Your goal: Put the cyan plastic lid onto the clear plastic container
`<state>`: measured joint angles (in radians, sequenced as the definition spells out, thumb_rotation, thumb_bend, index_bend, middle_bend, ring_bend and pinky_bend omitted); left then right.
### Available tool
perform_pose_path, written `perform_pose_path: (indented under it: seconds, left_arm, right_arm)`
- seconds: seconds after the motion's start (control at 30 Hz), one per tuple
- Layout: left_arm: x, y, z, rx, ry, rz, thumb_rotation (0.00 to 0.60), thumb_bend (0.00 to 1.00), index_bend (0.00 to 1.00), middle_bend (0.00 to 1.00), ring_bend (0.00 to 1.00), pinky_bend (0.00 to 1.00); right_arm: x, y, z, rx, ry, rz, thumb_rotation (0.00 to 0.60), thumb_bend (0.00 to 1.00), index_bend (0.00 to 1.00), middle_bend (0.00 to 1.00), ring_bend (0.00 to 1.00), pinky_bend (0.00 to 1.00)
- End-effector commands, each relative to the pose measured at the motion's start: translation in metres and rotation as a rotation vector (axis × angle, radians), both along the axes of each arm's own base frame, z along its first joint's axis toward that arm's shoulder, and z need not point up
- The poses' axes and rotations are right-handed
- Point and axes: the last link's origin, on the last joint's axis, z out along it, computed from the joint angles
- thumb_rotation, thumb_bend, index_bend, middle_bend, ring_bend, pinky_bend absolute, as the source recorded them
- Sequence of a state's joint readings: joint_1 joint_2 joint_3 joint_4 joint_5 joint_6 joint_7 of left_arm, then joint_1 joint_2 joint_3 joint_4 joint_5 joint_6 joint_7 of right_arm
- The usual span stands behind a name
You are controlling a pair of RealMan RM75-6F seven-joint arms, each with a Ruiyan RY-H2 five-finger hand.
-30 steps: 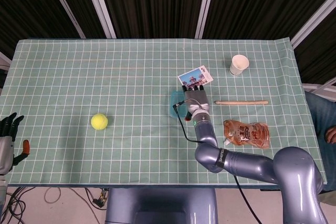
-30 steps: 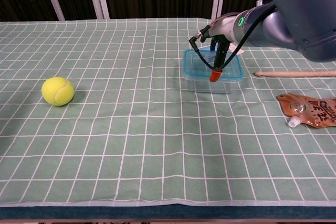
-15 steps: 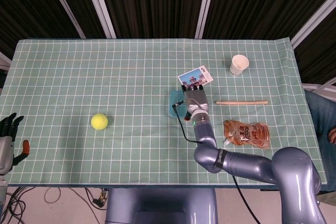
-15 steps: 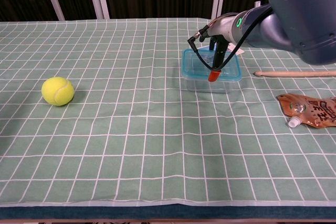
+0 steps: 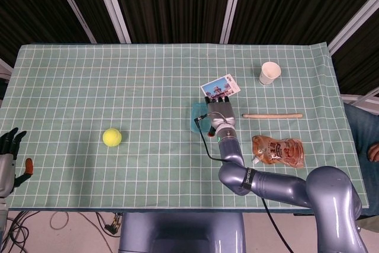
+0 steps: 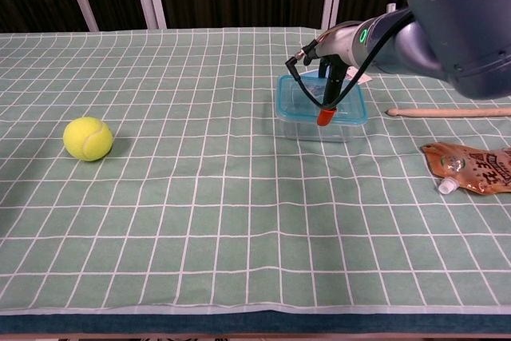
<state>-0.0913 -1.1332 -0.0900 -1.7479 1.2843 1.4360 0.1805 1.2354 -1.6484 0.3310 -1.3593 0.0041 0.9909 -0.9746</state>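
Note:
The cyan lid (image 6: 299, 98) lies on top of the clear container (image 6: 311, 129) right of the table's middle; in the head view only its left part (image 5: 195, 118) shows beside my arm. My right hand (image 5: 220, 112) is over the lid with its fingers slanting forward and down. In the chest view the right hand (image 6: 335, 77) hangs above the box, its orange-tipped thumb pointing down at the lid's front rim. It grips nothing that I can see. My left hand (image 5: 9, 152) stays at the table's near left edge, fingers apart and empty.
A yellow tennis ball (image 6: 88, 138) sits at the left. A photo card (image 5: 220, 87) lies just behind the container. A wooden stick (image 5: 272, 115) and a brown sauce pouch (image 5: 278, 150) lie to the right, a paper cup (image 5: 270, 73) farther back.
The right hand's thumb is still over the lid's front rim. The lid, the container and the left hand have not moved.

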Motion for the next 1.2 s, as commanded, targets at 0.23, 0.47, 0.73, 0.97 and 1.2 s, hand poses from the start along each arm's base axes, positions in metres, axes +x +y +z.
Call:
perform_pose_path:
  seconds: [0.23,0.47,0.73,0.97,1.2]
  left_arm:
    - [0.000,0.000,0.000,0.000,-0.001,0.001,0.600,0.55,0.10,0.00,0.00,0.00]
    - [0.000,0.000,0.000,0.000,-0.001,0.003,0.600,0.54,0.10,0.00,0.00,0.00]
    - [0.000,0.000,0.000,0.000,0.000,0.004,0.600,0.55,0.10,0.00,0.00,0.00]
    - [-0.001,0.000,0.000,0.002,0.000,0.007,0.600,0.55,0.10,0.00,0.00,0.00]
    - [-0.001,0.000,0.000,0.001,0.001,0.007,0.600,0.55,0.10,0.00,0.00,0.00]
  right_arm:
    - [0.000,0.001,0.002,0.007,-0.004,-0.002,0.600,0.30,0.01,0.25,0.02,0.00]
    - [-0.002,0.001,0.002,0.017,0.006,-0.006,0.600,0.30,0.01,0.14,0.00,0.00]
    - [-0.003,0.001,0.003,0.020,0.013,-0.006,0.600,0.30,0.00,0.05,0.00,0.00]
    - [-0.004,0.001,0.012,0.009,0.011,-0.008,0.600,0.30,0.00,0.05,0.00,0.00]
    - [-0.008,0.005,0.027,0.008,0.020,-0.015,0.600,0.30,0.00,0.05,0.00,0.00]
